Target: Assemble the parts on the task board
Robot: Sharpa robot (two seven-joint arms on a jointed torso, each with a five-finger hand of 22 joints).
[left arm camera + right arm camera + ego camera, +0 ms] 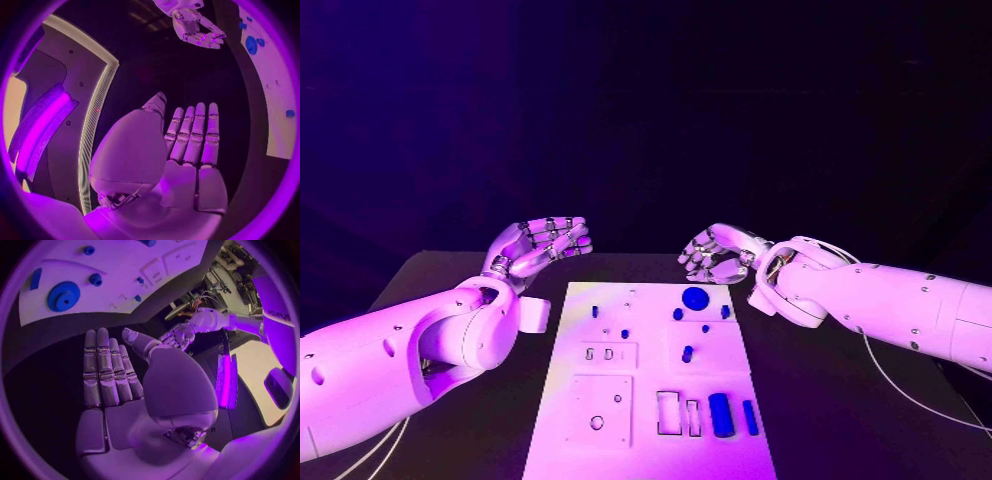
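The white task board (pixel 646 385) lies in the middle of the black table. A round blue gear (pixel 695 296) sits near its far edge, with small blue pieces (pixel 678 313) beside it and one (pixel 687 353) at mid-board. Two blue bars (pixel 720 414) lie at the near right. My left hand (pixel 538 245) hovers above the table beyond the board's far left corner, fingers straight and holding nothing (pixel 187 145). My right hand (pixel 718 252) hangs just past the far edge by the gear, fingers extended and empty (pixel 119 375). The gear (pixel 64 295) and board (pixel 112 270) lie ahead of its fingertips.
Rectangular slots (pixel 678 412) and a square plate with holes (pixel 603 410) mark the board's near half. Bare black table (pixel 848 400) flanks the board on both sides. A thin cable (pixel 913 395) trails under the right arm.
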